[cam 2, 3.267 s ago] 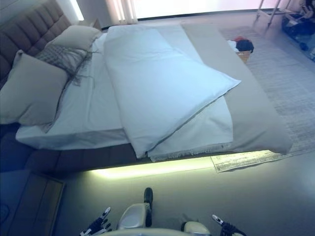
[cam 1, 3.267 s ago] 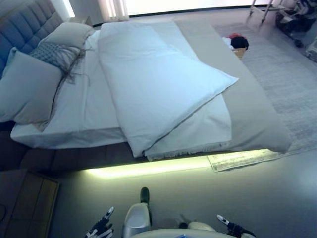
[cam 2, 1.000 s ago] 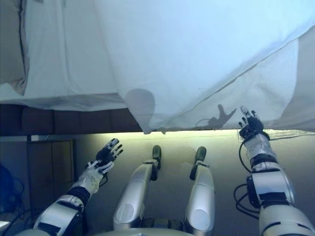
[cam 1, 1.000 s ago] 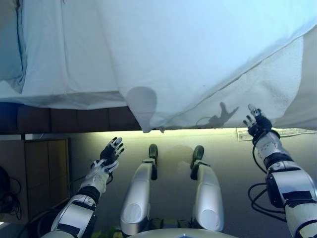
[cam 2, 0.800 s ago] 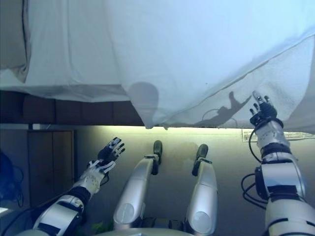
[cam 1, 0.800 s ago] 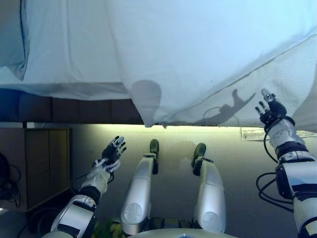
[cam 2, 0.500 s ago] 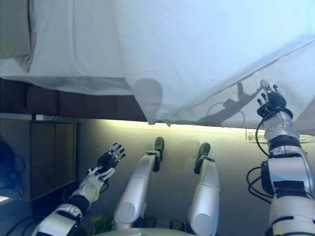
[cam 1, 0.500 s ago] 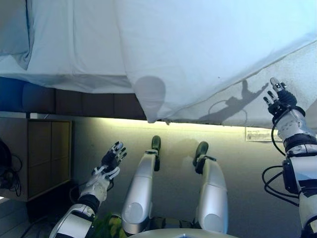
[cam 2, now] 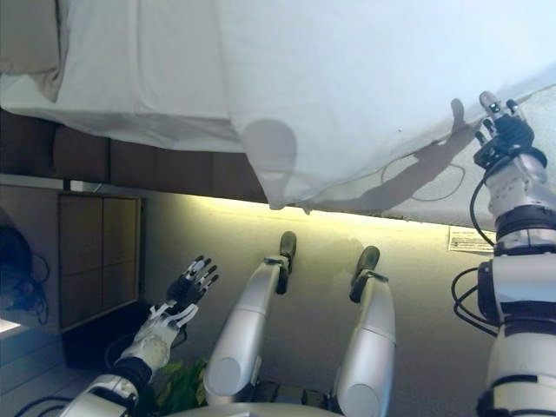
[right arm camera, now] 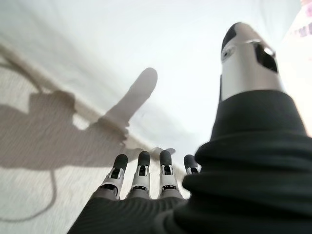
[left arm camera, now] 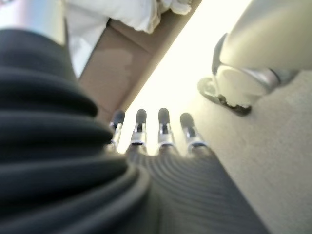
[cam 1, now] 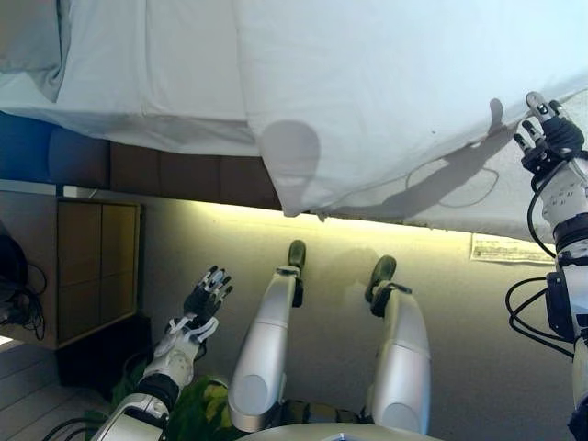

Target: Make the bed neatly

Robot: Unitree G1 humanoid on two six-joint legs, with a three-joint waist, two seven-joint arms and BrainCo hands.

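White duvet (cam 1: pixel 386 92) lay skewed across the bed (cam 1: pixel 147 83), one corner drooping over the edge toward six o'clock. At three o'clock the right hand (cam 1: pixel 549 140), fingers spread, holding nothing, hovered by the duvet's diagonal hem. At seven o'clock the left hand (cam 1: pixel 204 299) hung spread and empty. Pinching the hem itself, not the textured blanket (cam 1: pixel 514 197) beneath, would likely serve best.
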